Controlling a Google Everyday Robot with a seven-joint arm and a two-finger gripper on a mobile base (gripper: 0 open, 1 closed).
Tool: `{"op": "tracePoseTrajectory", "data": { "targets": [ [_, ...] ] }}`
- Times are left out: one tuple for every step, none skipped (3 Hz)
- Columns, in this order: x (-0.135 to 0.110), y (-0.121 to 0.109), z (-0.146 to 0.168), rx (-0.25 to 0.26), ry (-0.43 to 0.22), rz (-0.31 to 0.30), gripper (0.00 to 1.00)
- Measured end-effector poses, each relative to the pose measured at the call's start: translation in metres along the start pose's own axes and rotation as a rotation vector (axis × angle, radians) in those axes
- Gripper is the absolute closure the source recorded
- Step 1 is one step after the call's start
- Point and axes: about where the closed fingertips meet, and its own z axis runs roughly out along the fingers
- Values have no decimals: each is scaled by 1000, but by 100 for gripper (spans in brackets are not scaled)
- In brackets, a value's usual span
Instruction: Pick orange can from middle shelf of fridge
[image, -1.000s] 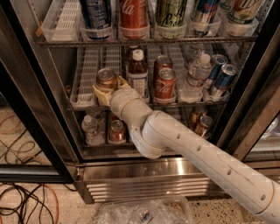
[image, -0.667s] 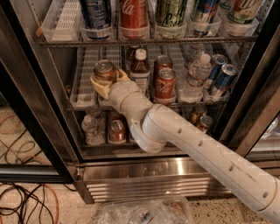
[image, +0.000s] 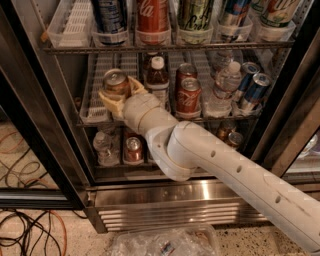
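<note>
Camera view, grasp stage. The main hazard was a slip. The gripper (image: 119, 92) reached the orange can (image: 116, 81) from the front and below, and its cream fingers (image: 107, 96) met only the can's lower body, so a smooth metal wall could slide out during withdrawal. A second hazard was collision: the brown bottle (image: 157, 80) stood just beside the wrist on the right, and any sideways swing on the way out would probably topple it into the red Coca-Cola cans (image: 188, 95) beyond. A lift taken too high could knock the can's lid against the rack overhead (clearance there looked small).

The can stood upright at the front left of the middle shelf (image: 85, 121) of the fridge (image: 165, 200), over a white ribbed lane tray (image: 96, 85). It sat between the two fingers, one pressed against its lower left side and the other against its right. The gripper appeared clenched on the can, whose silver lid and pull tab showed above the fingertips.
</note>
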Motion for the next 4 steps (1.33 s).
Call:
{"op": "tracePoseTrajectory", "data": {
  "targets": [
    [10,16,-25,-72,33,10,100],
    [22,20,-54,-151,79,31,100],
    [38,-6,-77,-190,126,72,100],
    [40,-28,-87,-249,158,104,100]
  ]
}}
